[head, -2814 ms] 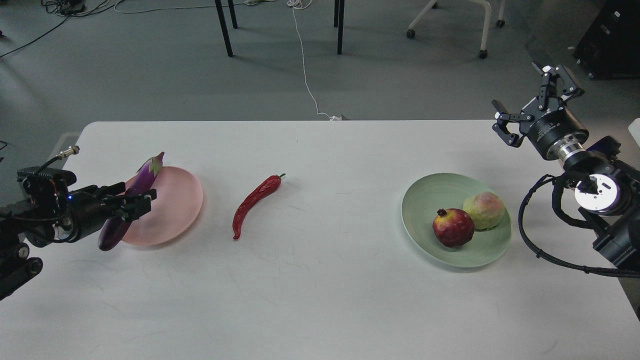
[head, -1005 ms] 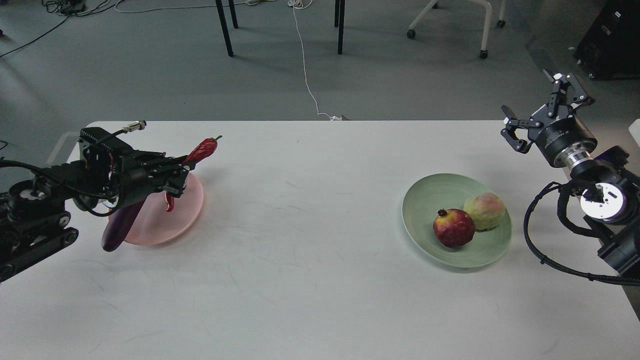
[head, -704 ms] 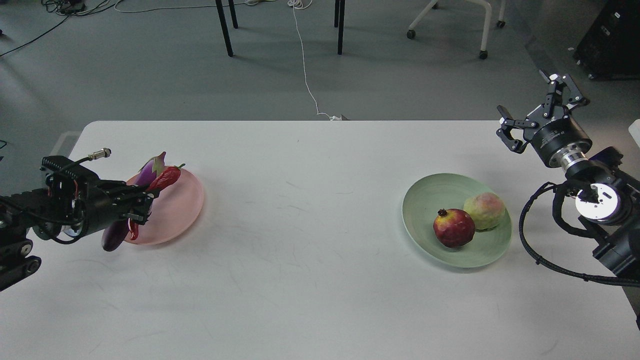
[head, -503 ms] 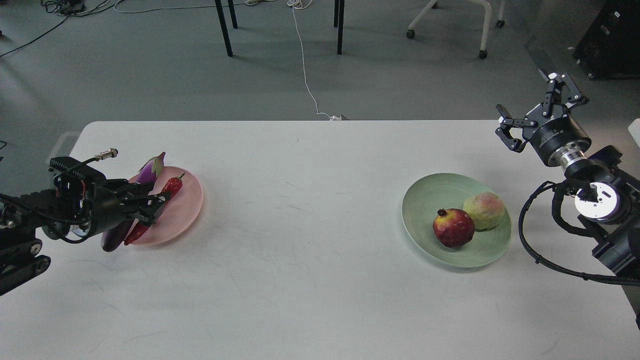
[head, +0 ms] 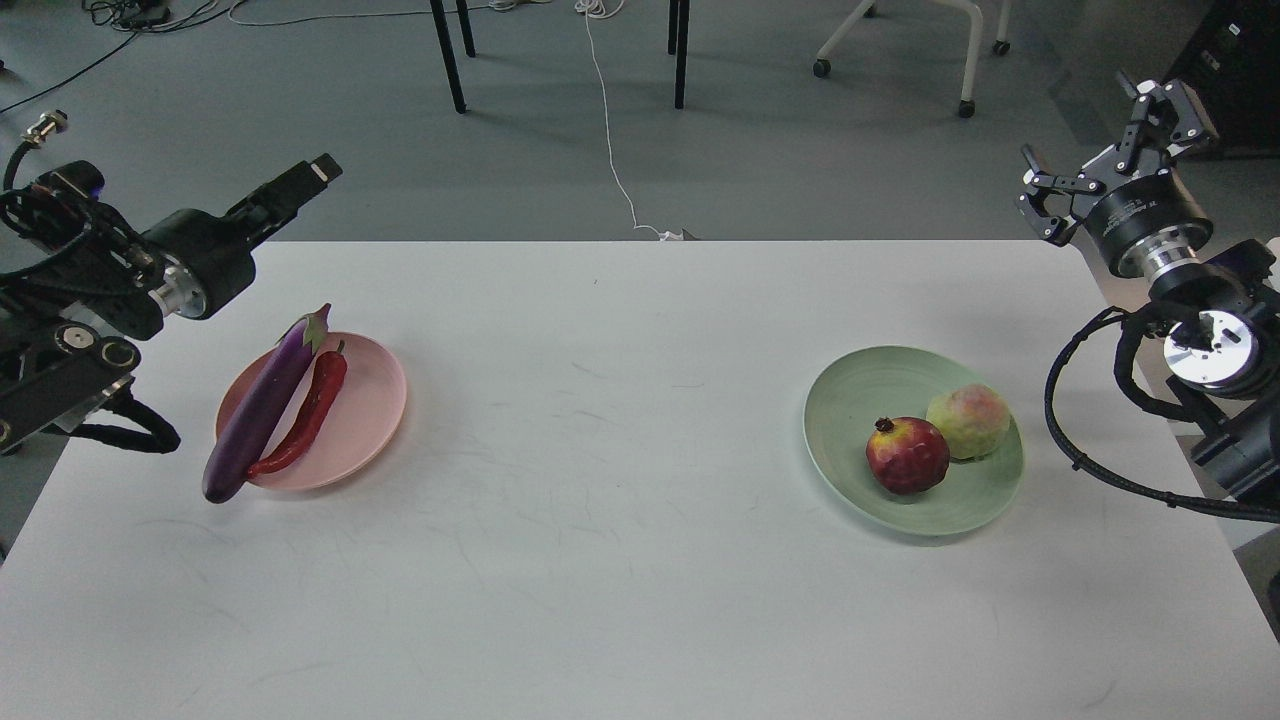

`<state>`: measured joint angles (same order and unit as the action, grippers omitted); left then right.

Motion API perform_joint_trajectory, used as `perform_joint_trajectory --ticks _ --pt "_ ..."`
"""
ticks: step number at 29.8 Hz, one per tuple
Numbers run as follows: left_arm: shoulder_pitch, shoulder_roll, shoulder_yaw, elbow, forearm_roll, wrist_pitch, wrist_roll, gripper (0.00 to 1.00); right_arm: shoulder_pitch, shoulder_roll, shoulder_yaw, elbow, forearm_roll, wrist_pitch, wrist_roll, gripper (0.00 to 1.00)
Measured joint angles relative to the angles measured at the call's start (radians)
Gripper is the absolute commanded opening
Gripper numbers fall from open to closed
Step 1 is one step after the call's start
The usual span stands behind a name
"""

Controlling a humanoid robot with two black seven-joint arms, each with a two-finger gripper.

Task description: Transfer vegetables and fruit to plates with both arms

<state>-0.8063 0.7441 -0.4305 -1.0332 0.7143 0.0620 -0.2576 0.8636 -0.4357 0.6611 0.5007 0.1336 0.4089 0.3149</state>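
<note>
The purple eggplant (head: pixel 262 412) lies across the left side of the pink plate (head: pixel 368 398), its lower end overhanging the rim. The red chili pepper (head: pixel 306 424) lies on the plate right beside it. The dark red pomegranate (head: pixel 907 455) and the yellow-green fruit (head: pixel 967 421) sit together on the pale green plate (head: pixel 852 400). My left gripper (head: pixel 300 184) is lifted off the table at the far left, above and behind the pink plate, holding nothing; its fingers overlap side-on. My right gripper (head: pixel 1110 150) is open and empty, raised beyond the table's far right corner.
The white table (head: pixel 620 520) stretches between the two plates. Behind it on the grey floor are black table legs (head: pixel 448 55), a white cable (head: pixel 610 130) and a wheeled chair base (head: pixel 965 60). A black case (head: pixel 1235 60) stands at the far right.
My left gripper carried the chili pepper from the table's middle to the pink plate, let it go beside the eggplant, and rose back to the upper left. The right gripper drifted slightly up.
</note>
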Motion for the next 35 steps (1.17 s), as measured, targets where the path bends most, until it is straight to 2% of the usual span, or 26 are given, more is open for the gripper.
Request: perform_joint_trajectory --ticks 7,12,15,19,21,25,30,35 --pt "0.001 -0.109 -0.179 0.068 -0.486 -0.03 0.0 0.98 0.022 0.005 0.066 0.063 0.004 0.017 0.027 0.99" --pt "0.0 -0.245 -0.388 0.187 -0.597 -0.137 0.005 0.98 0.022 0.008 0.171 0.127 0.014 0.002 0.022 0.99" --pt "0.008 -0.287 -0.458 0.281 -0.612 -0.201 0.009 0.98 0.022 0.01 0.215 0.128 0.015 -0.025 0.001 0.99" --pt "0.0 -0.326 -0.476 0.386 -0.648 -0.286 0.012 0.98 0.022 0.027 0.227 0.07 0.015 -0.044 -0.063 0.99" --pt "-0.005 -0.332 -0.474 0.408 -0.663 -0.315 0.013 0.98 0.022 0.049 0.222 0.029 0.015 -0.041 -0.08 0.99" --pt "-0.008 -0.334 -0.467 0.44 -0.673 -0.345 0.014 0.98 0.02 0.071 0.213 -0.024 0.014 -0.025 -0.088 0.99" --pt "-0.008 -0.334 -0.474 0.448 -0.676 -0.353 0.002 0.98 0.016 0.092 0.209 -0.03 0.014 0.044 -0.092 0.99" --pt "-0.01 -0.333 -0.476 0.446 -0.676 -0.353 0.001 0.98 0.025 0.111 0.21 -0.033 0.013 0.054 -0.093 0.99"
